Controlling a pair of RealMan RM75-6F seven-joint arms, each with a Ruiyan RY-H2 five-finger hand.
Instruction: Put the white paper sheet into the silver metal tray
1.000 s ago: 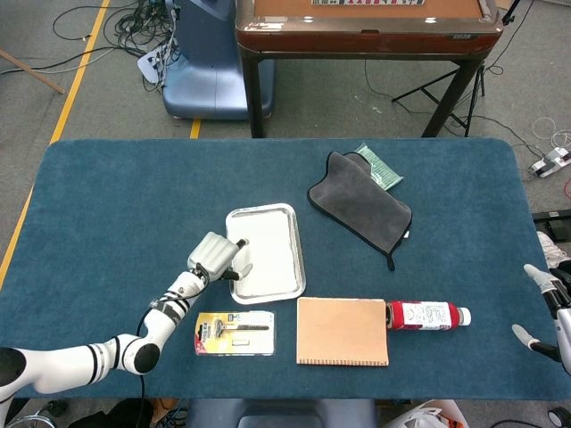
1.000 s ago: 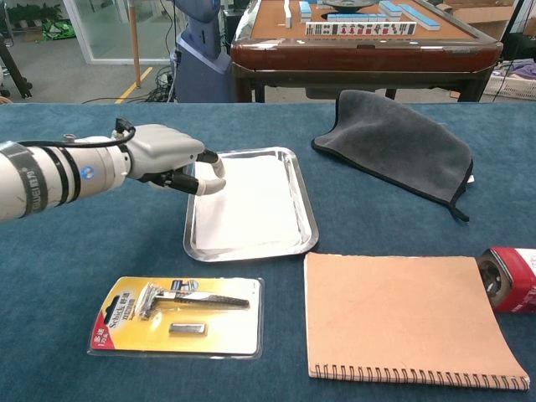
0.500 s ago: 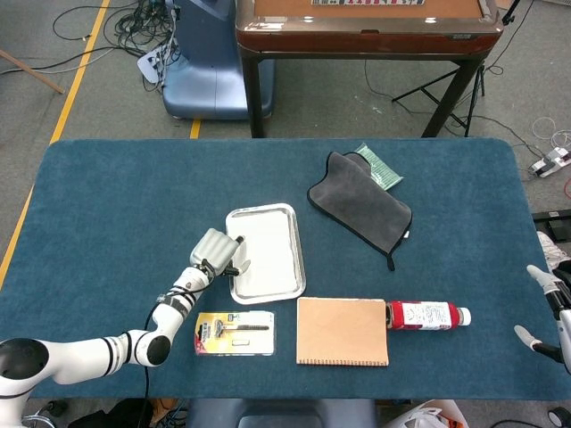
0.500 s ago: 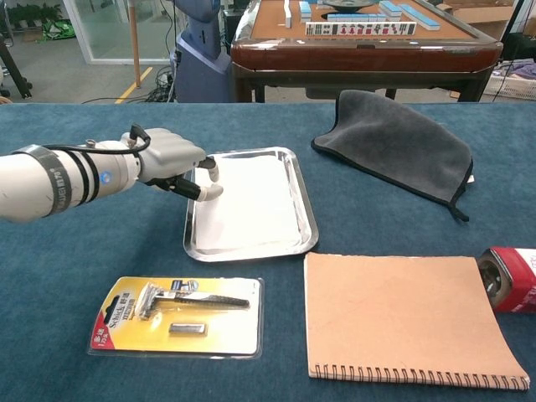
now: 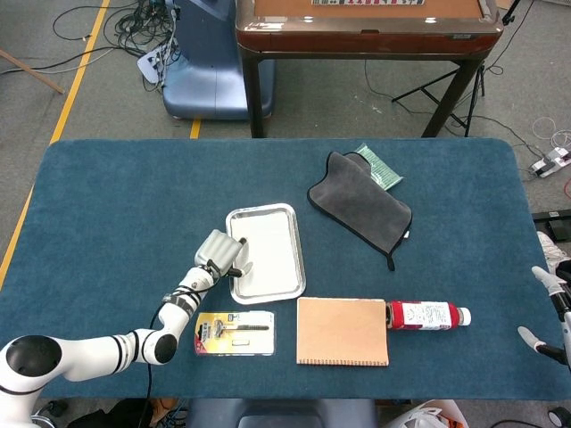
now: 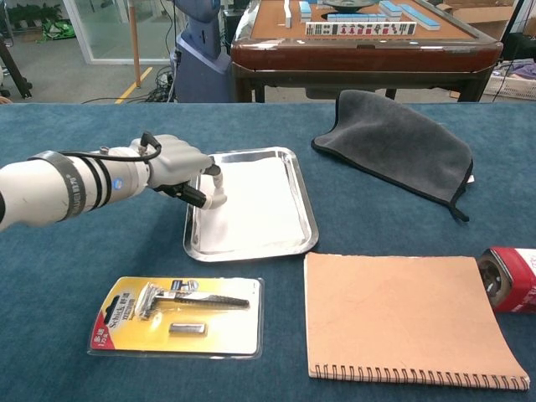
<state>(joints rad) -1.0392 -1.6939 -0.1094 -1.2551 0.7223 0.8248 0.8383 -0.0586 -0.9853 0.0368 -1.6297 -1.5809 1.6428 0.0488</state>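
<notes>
Left hand [image 6: 180, 167] sits at the tray's [image 6: 305, 213] left rim, fingers curled down over the edge with the fingertips [image 6: 215, 198] on or just above the sheet [image 6: 251, 201]; no telling from either view whether it pinches the paper or merely touches it. The sheet lies flat inside the tray, just right of the hand, filling most of the floor, with a thin strip of bare metal showing round it. Open blue table [image 5: 107, 205] stretches away on the hand's outer side and behind it, plenty of room there. Toward the near edge, just below the hand, lies the razor pack [image 6: 176, 315], close to the tray's near rim but apart from it. Further right, the notebook [image 6: 410, 316] sits near the tray's near right corner, a narrow gap between them. Beyond the tray's far right corner the grey cloth [image 6: 394, 142] lies well apart. The chest view cuts the red bottle [image 6: 511, 279] at its right edge; the head view shows it whole, butted against the notebook, plus a green packet [image 5: 382, 167] poking out from under the cloth. Only the head view catches the right hand [image 5: 551, 312], at the table's far right edge, fingers apart, holding nothing.
</notes>
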